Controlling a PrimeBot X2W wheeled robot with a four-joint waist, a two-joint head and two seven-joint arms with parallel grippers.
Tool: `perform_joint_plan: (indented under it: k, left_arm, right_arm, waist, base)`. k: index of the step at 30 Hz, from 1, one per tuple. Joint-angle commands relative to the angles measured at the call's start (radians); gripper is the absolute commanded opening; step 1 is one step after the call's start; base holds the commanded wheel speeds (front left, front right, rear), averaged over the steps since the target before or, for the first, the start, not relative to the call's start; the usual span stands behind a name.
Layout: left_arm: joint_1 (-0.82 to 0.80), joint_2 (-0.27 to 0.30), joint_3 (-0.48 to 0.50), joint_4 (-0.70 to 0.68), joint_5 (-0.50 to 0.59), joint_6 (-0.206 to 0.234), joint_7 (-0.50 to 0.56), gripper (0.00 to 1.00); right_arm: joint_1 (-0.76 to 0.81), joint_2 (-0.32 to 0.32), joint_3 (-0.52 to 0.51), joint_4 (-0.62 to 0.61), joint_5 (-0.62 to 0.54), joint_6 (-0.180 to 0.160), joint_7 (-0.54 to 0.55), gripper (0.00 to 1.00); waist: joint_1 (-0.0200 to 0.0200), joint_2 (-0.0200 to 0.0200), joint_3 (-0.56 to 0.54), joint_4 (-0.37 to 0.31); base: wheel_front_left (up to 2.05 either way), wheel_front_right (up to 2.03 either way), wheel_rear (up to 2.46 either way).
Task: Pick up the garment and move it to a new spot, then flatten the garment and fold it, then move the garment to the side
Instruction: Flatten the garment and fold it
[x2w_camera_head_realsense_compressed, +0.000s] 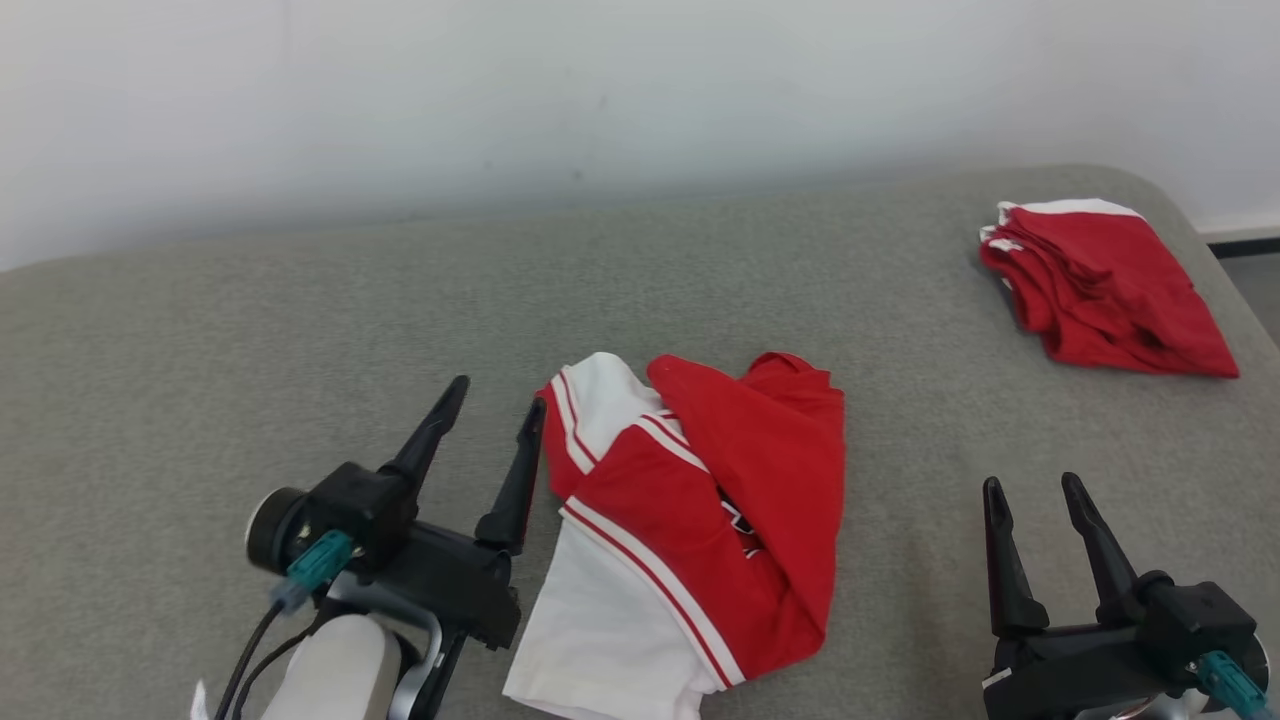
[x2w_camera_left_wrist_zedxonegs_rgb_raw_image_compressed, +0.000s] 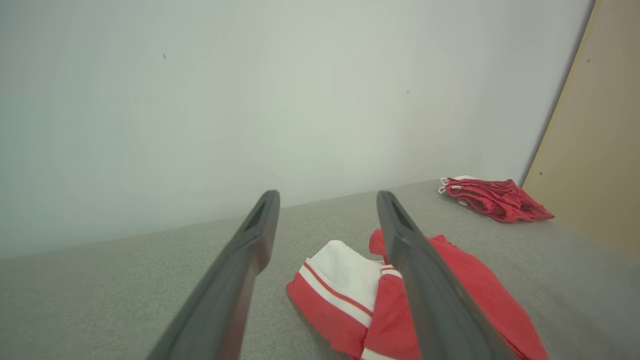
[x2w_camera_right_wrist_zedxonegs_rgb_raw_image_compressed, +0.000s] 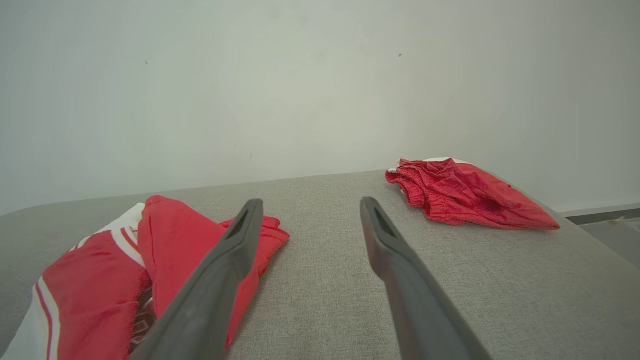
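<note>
The garment (x2w_camera_head_realsense_compressed: 690, 520), red & white, lies bunched in a heap near the front of the grey surface (x2w_camera_head_realsense_compressed: 300, 350), between the 2 arms. Left gripper (x2w_camera_head_realsense_compressed: 500, 392) sits just beside its white edge, fingers spread wide, holding nothing, prob. lined up to grab that edge. Right gripper (x2w_camera_head_realsense_compressed: 1031, 483) waits well apart on the other side, fingers wide too, empty. A 2nd red garment (x2w_camera_head_realsense_compressed: 1100, 285), folded I think, rests at the far right corner. Plain pale wall (x2w_camera_head_realsense_compressed: 600, 90) behind; tan board (x2w_camera_left_wrist_zedxonegs_rgb_raw_image_compressed: 595, 150) at the side.

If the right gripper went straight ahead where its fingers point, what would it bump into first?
Probably nothing soon: ahead of the right gripper lies bare grey surface, then the wall. The folded red garment sits off to its right.
</note>
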Motion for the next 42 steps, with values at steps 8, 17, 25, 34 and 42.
perform_joint_plan:
  k: [8, 17, 25, 34, 42]
  left_arm:
    - [-0.145, 0.050, -0.162, 0.196, -0.076, 0.002, 0.014, 1.00]
    - [-0.181, 0.084, -0.309, 0.346, -0.151, 0.002, 0.040, 1.00]
    - [-0.225, 0.103, -0.321, 0.362, -0.214, 0.002, 0.006, 0.00]
    - [-0.168, 0.177, -0.189, 0.233, -0.226, 0.043, 0.000, 0.00]
    - [0.050, 0.249, -0.039, 0.130, -0.279, 0.117, 0.000, 0.00]
  right_arm:
    - [-0.032, 0.022, 0.000, 0.025, 0.004, -0.003, -0.008, 1.00]
    - [-0.047, 0.036, -0.016, 0.026, 0.008, -0.003, -0.009, 1.00]
    - [-0.024, 0.042, -0.046, 0.012, -0.004, -0.003, -0.010, 1.00]
    - [-0.008, 0.039, -0.069, 0.017, -0.006, -0.003, -0.008, 1.00]
    - [-0.004, 0.045, -0.073, 0.033, 0.001, -0.003, -0.008, 1.00]
  waist:
    - [-0.0001, 0.0000, 0.084, -0.125]
    - [-0.0001, 0.0000, 0.123, -0.177]
    - [-0.0001, 0.0000, 0.109, -0.140]
    - [-0.0001, 0.0000, 0.062, -0.034]
    - [-0.0001, 0.0000, 0.045, -0.001]
  base:
    - [0.00, 0.00, 0.00]
    - [0.00, 0.00, 0.00]
    - [0.00, 0.00, 0.00]
    - [0.00, 0.00, 0.00]
    - [0.00, 0.00, 0.00]
